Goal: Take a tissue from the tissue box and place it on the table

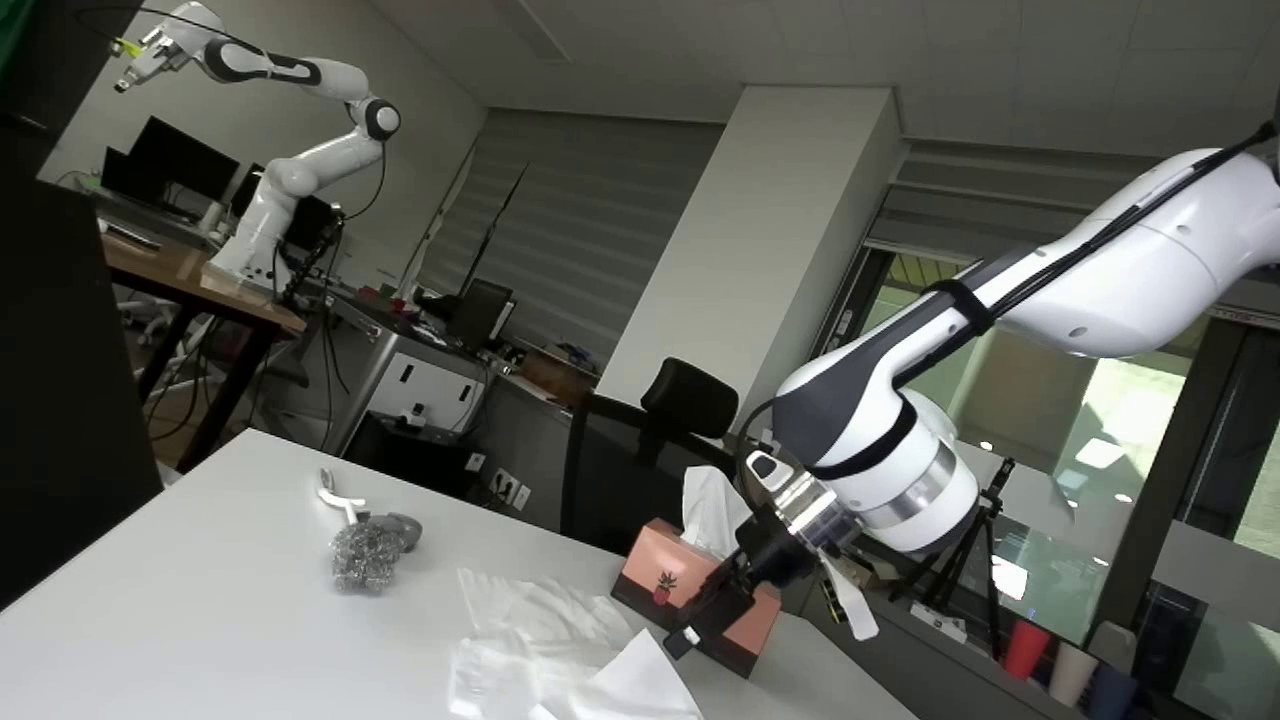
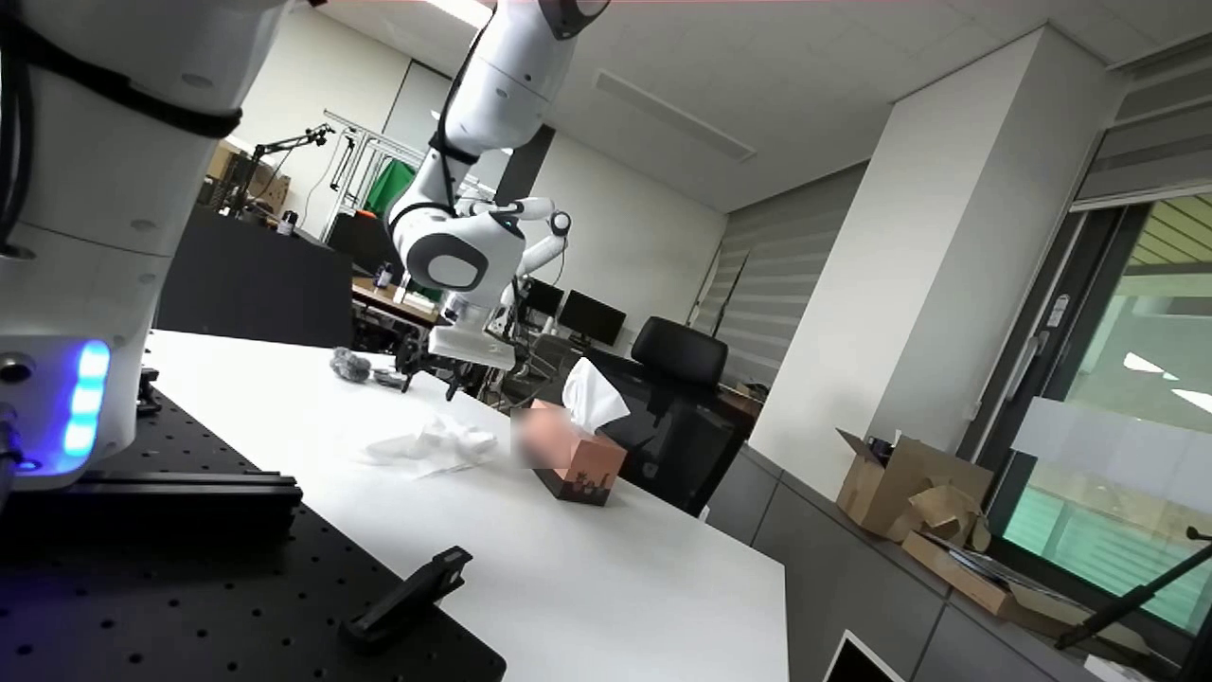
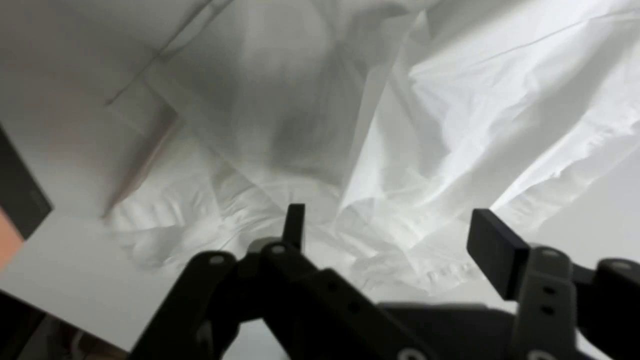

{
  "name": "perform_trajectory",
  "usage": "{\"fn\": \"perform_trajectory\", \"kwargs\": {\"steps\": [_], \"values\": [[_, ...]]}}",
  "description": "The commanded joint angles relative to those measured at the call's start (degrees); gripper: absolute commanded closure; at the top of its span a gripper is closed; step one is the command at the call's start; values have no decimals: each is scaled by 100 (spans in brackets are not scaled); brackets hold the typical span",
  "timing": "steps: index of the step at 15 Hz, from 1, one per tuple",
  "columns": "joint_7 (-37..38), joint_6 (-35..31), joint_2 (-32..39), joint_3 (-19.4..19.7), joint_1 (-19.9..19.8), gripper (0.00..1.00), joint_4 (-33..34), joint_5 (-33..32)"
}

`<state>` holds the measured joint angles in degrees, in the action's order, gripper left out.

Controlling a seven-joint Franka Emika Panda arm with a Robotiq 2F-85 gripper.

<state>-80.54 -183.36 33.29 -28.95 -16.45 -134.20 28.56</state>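
The tissue box stands on the white table, near the edge. Its upper part is salmon-coloured and its lower part is dark; in an exterior view, its side shows a red print with dark leaves. From its top rises a white tissue, which forms a soft peak, while its lower end is inside the tissue box.

On the ledge by the window, a cardboard box with open flaps contains something dark, which I cannot name, and a shallower carton just beside it holds flat things. In an exterior view there are also three cups in a row: a red cup, a pale cup and a dark blue cup. What is in them cannot be seen.

The loose tissues lie on the white table, just beside the tissue box. They are white, thin and partly see-through, with many creases and crimped edges, and they overlap, so I cannot count them. In an exterior view, a smoother sheet lifts from them in a pointed fold.

The gripper is above the loose tissues, with its two fingers spread wide apart; whether a fingertip touches them, I cannot tell. Apart from them, on the same table, lies a grey shaggy thing with a white handle-like part.
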Motion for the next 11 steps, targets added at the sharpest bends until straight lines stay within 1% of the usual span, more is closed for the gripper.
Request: {"fn": "perform_trajectory", "kwargs": {"steps": [1,2,3,4,5,6,11], "values": [[-20,-1480,8,-281,-192,0,-352,87],[-126,-1435,-159,155,192,0,-400,121],[-302,-1347,-253,475,458,0,-410,207],[-126,-1327,31,11,40,0,-266,59],[-184,-1345,5,235,219,0,-272,74],[-204,-1350,-14,367,328,0,-272,75],[-235,-1351,-61,433,408,0,-277,78]]}}
